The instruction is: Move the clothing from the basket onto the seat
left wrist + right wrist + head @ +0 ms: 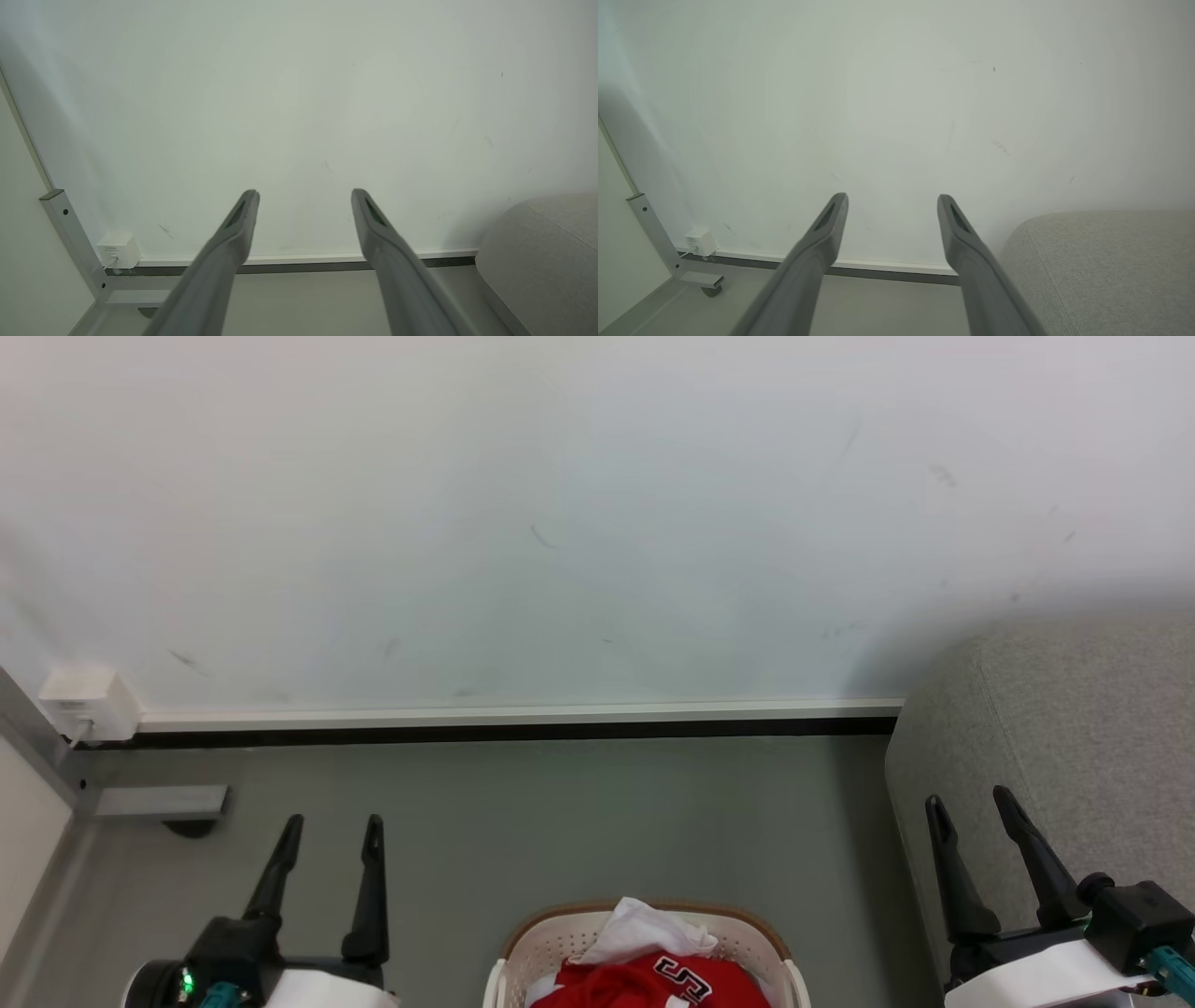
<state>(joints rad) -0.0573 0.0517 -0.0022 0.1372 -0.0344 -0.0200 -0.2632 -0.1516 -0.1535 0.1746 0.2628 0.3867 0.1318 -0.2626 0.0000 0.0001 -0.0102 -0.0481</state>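
Low in head view: basket (541, 952) at bottom centre on the floor (597, 821), between the grippers; cut by the picture's edge, long axis unclear.
Clothing (635, 982): red, heaped in the basket, numerals up, white cloth (644, 929) on top.
Wrist views: seat (551, 252) (1111, 266), rounded corner at right.
Left gripper (334, 826) (304, 193): fingers apart, holding nothing, pointing wallward.
Right gripper (966, 798) (892, 197): fingers apart, holding nothing, near the seat.
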